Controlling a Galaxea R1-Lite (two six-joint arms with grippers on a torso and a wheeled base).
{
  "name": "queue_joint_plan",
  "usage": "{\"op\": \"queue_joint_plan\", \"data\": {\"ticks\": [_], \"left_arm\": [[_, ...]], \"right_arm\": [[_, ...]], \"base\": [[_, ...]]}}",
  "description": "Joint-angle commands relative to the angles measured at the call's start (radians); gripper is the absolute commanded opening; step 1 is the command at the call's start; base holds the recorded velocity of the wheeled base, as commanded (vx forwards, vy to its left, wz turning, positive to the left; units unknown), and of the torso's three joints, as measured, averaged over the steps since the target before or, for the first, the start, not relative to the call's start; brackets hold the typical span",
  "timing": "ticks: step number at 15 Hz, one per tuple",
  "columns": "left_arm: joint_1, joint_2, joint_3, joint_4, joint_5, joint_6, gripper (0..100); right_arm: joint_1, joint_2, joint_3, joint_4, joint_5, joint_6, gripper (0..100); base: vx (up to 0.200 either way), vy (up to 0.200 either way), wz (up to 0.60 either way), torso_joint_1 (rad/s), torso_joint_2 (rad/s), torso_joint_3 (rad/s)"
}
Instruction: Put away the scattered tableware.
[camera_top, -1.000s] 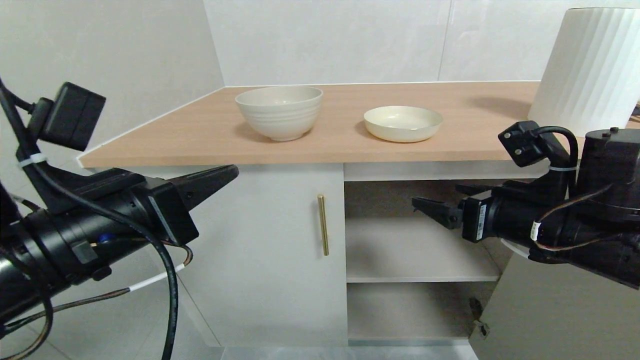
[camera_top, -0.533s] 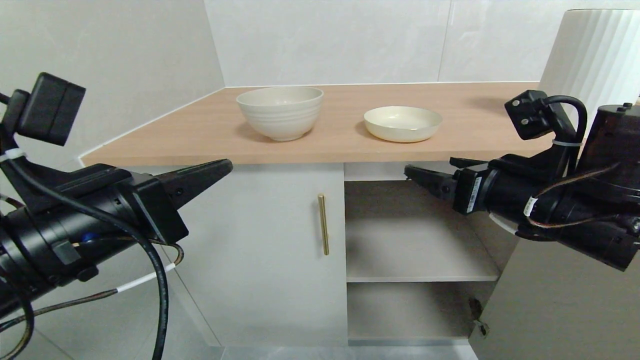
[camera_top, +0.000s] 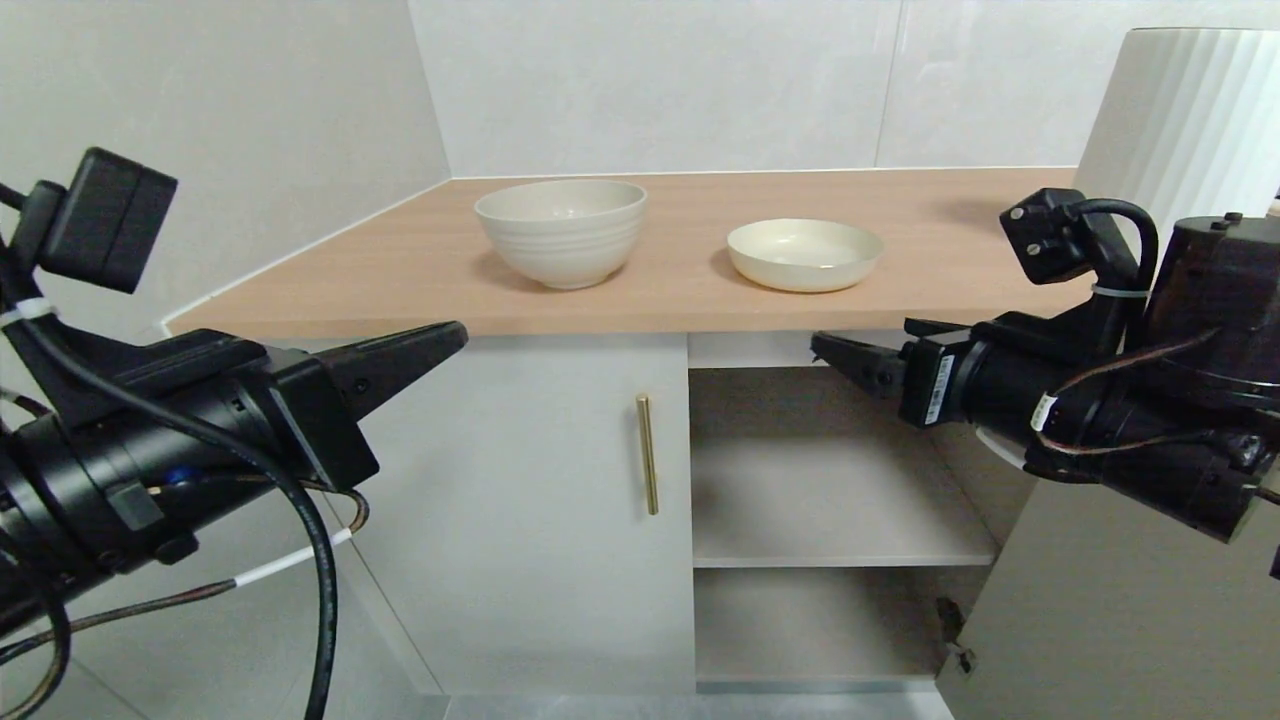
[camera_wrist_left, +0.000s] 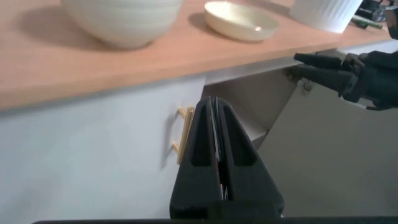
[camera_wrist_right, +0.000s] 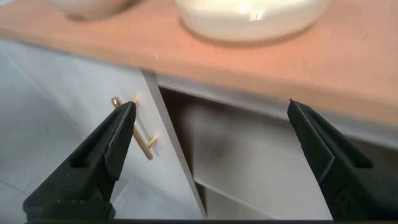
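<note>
Bowl (camera_top: 560, 230), shallow dish (camera_top: 805, 255) on counter (camera_top: 400, 280), cabinet (camera_top: 830, 500) open

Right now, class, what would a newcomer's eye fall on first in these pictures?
Two pale dishes sit on the wooden countertop: a deep ribbed bowl at left, a shallow dish at right. Below, the cabinet's right compartment stands open, the right gripper before it with fingers spread.

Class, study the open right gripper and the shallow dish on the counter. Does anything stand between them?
Only the front edge of the counter: the right gripper hangs before the open cupboard, just below that edge, while the shallow dish lies on top behind it. Nothing stands on the counter between them.
</note>
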Motion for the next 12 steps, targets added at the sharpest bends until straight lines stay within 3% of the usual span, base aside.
{"op": "queue_joint_plan", "data": {"ticks": [1, 6, 12], "left_arm": [[0.0, 0.002, -0.002, 0.002, 0.0, 0.0, 0], [0.0, 0.009, -0.002, 0.01, 0.0, 0.0, 0], [0.0, 0.02, -0.012, 0.017, 0.0, 0.0, 0]], "right_arm": [[0.001, -0.005, 0.0, 0.0, 0.001, 0.0, 100], [0.001, -0.011, -0.001, 0.0, 0.002, 0.0, 100], [0.001, -0.008, -0.046, 0.003, 0.002, 0.0, 100]], "base": [[0.0, 0.0, 0.0, 0.027, -0.26, -0.31], [0.0, 0.0, 0.0, 0.061, -0.42, -0.347], [0.0, 0.0, 0.0, 0.137, -0.47, -0.334]]}}
